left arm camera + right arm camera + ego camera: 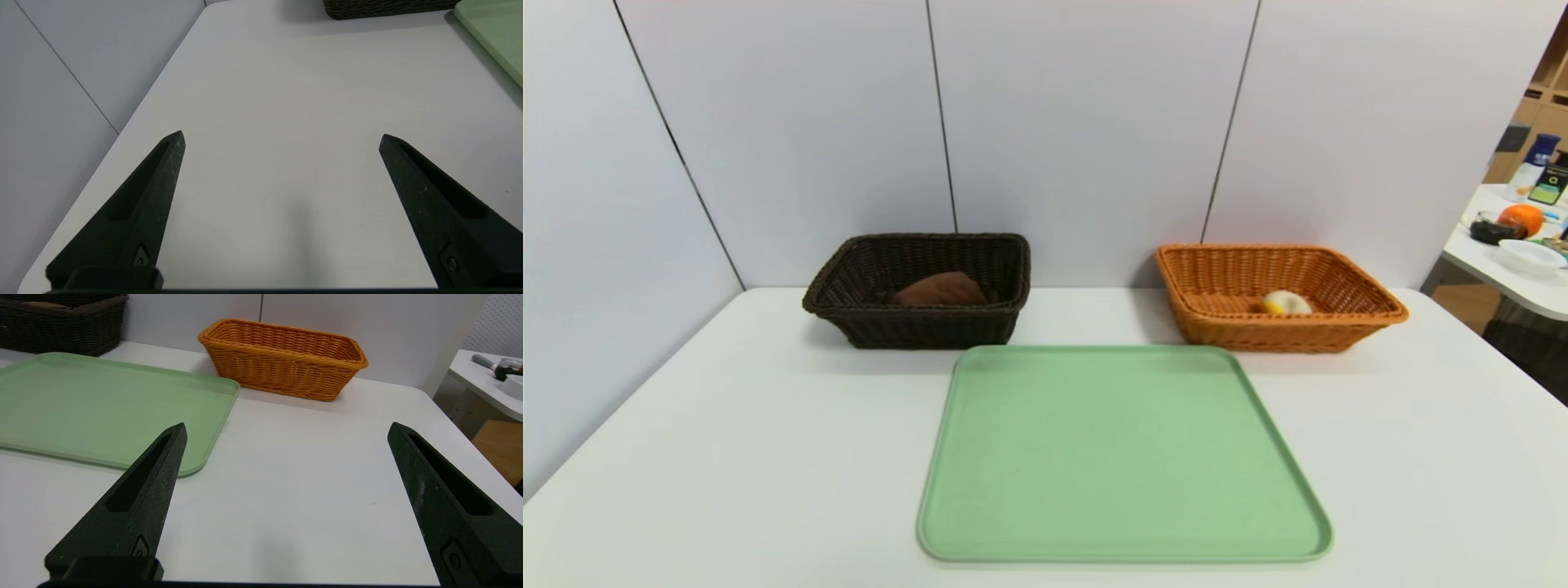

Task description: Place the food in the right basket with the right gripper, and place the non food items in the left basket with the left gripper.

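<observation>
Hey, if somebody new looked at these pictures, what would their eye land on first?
Most likely the big pale green tray lying bare in the middle of the white table. Next, the two wicker baskets behind it: the dark brown one on the left with a brown cloth inside, and the orange-tan one on the right holding a small cream and yellow bun.

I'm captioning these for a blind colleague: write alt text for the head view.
A dark brown wicker basket on the left holds a rolled brown towel, and an orange-tan wicker basket on the right holds a small cream-and-yellow bun. In front of them, a green tray lies bare on a white table.
</observation>
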Robot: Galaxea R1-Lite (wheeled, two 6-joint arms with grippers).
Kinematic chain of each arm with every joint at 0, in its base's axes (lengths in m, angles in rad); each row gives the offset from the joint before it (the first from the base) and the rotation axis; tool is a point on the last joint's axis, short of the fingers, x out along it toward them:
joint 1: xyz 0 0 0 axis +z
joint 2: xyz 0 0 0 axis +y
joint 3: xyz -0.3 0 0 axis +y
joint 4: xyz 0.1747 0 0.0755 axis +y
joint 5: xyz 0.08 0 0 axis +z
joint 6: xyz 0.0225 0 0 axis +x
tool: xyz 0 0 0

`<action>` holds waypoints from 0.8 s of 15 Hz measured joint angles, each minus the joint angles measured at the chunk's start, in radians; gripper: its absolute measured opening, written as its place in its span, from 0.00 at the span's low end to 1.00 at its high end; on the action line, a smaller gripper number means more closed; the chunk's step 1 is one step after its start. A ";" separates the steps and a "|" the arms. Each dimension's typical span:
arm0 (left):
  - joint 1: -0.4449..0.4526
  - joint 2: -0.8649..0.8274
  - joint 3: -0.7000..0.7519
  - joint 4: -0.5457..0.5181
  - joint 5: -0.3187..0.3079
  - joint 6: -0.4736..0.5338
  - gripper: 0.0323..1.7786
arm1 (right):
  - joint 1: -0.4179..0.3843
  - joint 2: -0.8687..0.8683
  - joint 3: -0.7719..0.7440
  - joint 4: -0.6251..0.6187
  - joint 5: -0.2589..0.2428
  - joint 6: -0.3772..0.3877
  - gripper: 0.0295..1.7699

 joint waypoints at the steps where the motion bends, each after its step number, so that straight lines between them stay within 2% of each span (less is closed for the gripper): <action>1: -0.001 -0.008 0.006 -0.001 -0.025 0.004 0.95 | 0.000 0.000 0.019 -0.012 -0.023 -0.003 0.96; 3: -0.001 -0.017 0.024 -0.018 -0.096 0.006 0.95 | 0.000 0.000 0.037 0.015 -0.046 -0.003 0.96; 5: -0.002 -0.021 0.049 -0.023 -0.130 0.008 0.95 | 0.000 0.000 0.042 0.072 -0.057 0.009 0.96; 7: -0.002 -0.021 0.056 -0.024 -0.137 0.004 0.95 | 0.000 0.000 0.042 0.080 -0.059 0.037 0.96; 12: -0.002 -0.022 0.060 -0.025 -0.133 -0.034 0.95 | 0.000 0.000 0.043 0.083 -0.060 0.051 0.96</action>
